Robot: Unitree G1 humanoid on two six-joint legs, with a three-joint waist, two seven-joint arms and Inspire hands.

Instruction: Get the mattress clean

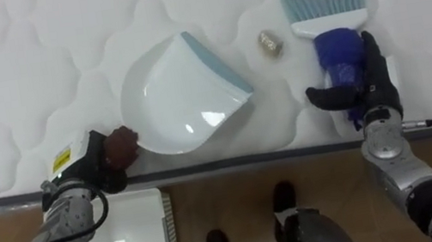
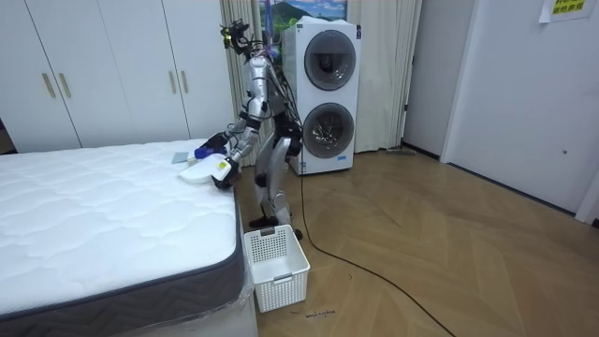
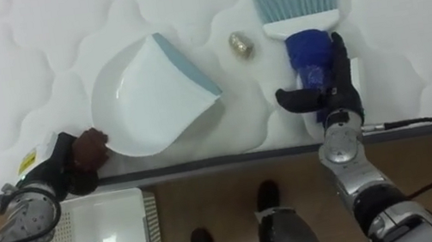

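Left hand (image 1: 90,161): fingers grasping dustpan (image 1: 177,92) handle, mostly hidden.
Right hand (image 1: 364,84): fingers released over brush (image 1: 327,8), right of dustpan.

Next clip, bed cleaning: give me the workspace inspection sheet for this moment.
surface: white quilted mattress, carrying only the job's things.
job's things: white dustpan near the bed edge; brush with blue handle, bristles pointing away from the robot; small crumpled scrap between them, touching neither.
clutter: nothing seen.
hands: left hand curled round the dustpan's brown handle; right hand laid on the brush handle, fingers straight.
cables: none but the robot's own.
surroundings: white basket on the wood floor beside the bed; wardrobes and stacked washing machines behind.
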